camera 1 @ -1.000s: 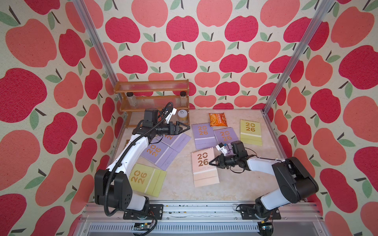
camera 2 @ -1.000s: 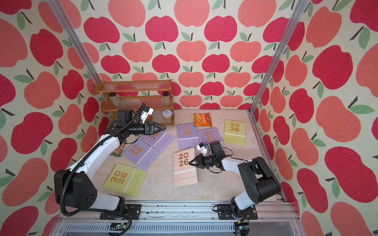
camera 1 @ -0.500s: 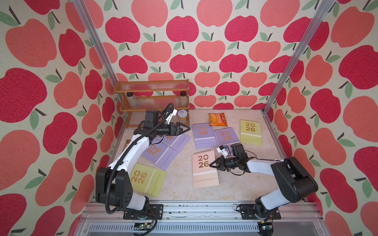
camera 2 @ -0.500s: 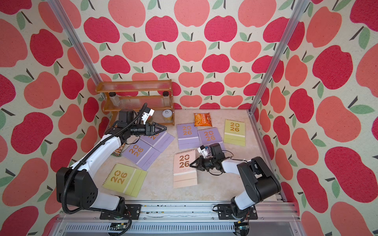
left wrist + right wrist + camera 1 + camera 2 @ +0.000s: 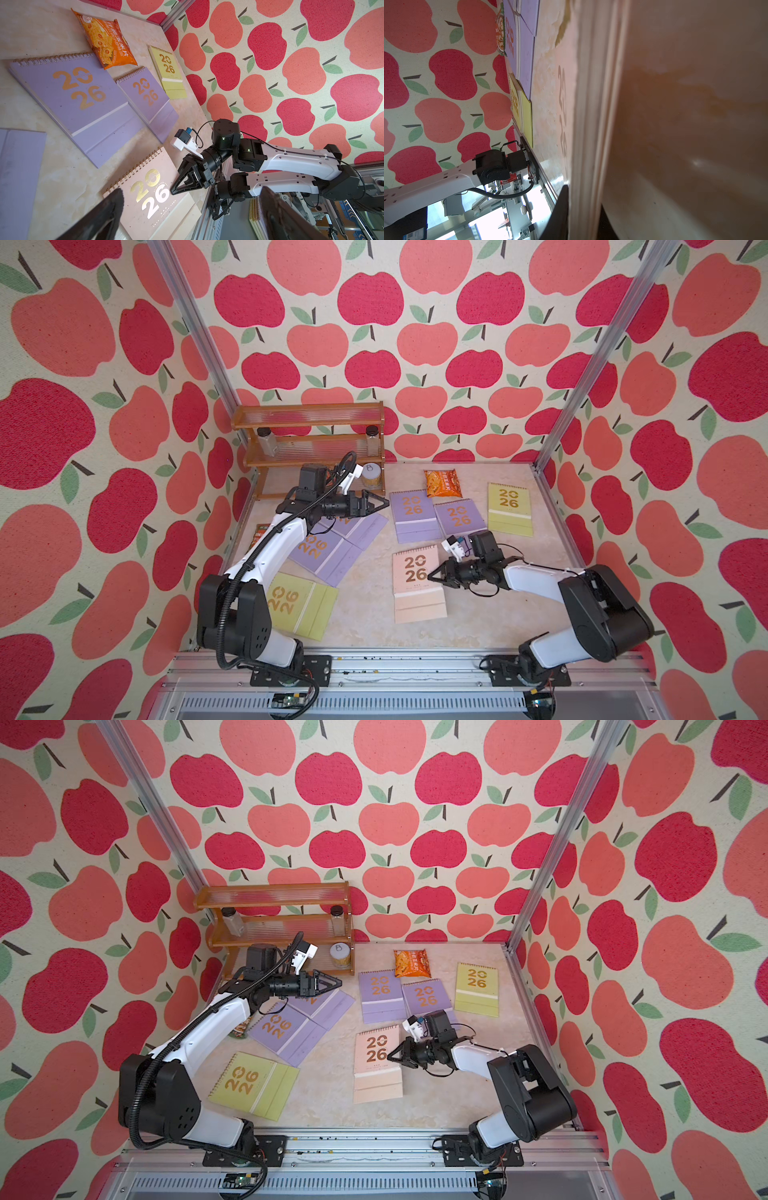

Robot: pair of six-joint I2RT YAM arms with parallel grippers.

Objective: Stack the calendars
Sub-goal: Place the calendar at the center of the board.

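the right hand point(image 5: 432, 576) lies low at the right edge of the peach calendar point(image 5: 417, 585), which is held just above the middle of the desk point(image 5: 374, 635). in the right wrist view that edge sits between its dark fingers point(image 5: 561, 212), which are drawn in close and pinch it. the left hand point(image 5: 377, 503) hovers spread wide with nothing in it, above the far corner of the overlapping lavender calendars point(image 5: 328, 556) on the left side, just in front of the wooden shelf point(image 5: 307, 416). the other lavender calendars point(image 5: 413, 514) lie side by side at the back middle, just beside an orange snack packet point(image 5: 442, 483). a yellow-green calendar point(image 5: 509, 508) lies to their right, and a second yellow-green calendar point(image 5: 301, 605) lies near the front left, partly under the left arm.
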